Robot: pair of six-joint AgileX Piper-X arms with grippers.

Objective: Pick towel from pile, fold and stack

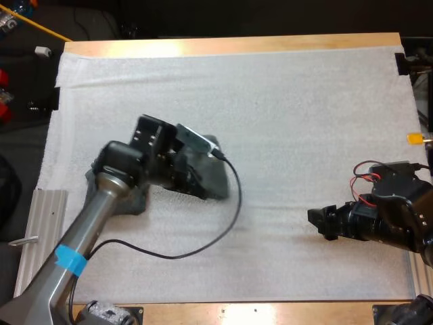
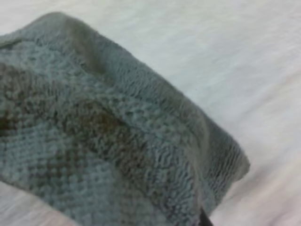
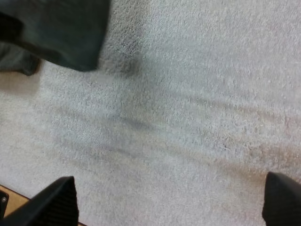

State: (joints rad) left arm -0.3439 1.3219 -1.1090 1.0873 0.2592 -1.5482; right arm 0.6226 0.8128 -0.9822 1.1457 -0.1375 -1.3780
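Left gripper (image 1: 186, 177): raised over the mat with a towel (image 1: 218, 181), its arm reaching in across the near left of the mat (image 1: 284, 101); the left wrist view is taken up by terry cloth at close range, and it is clenched, apparently on that cloth.

Towels: two dark grey-green pieces, bunched rather than flat, one hanging in the air from the left gripper, the other lying on the left half of the mat, a lump beside the left arm's forearm; a rounded fold and a hemmed corner show in the left wrist view.

Right gripper (image 1: 323, 222): raised over the mat's right side, pointing toward the towel and well apart from it; fingers (image 3: 51, 202) spread wide with bare mat between them, holding nothing.

Governing relation, as a judgement: the picked towel hangs from the left gripper, far to the left of the right one, so the left arm has made the pick; the right arm must cross open mat to help spread it.

Table (image 1: 237, 45): wooden edge along the far side.
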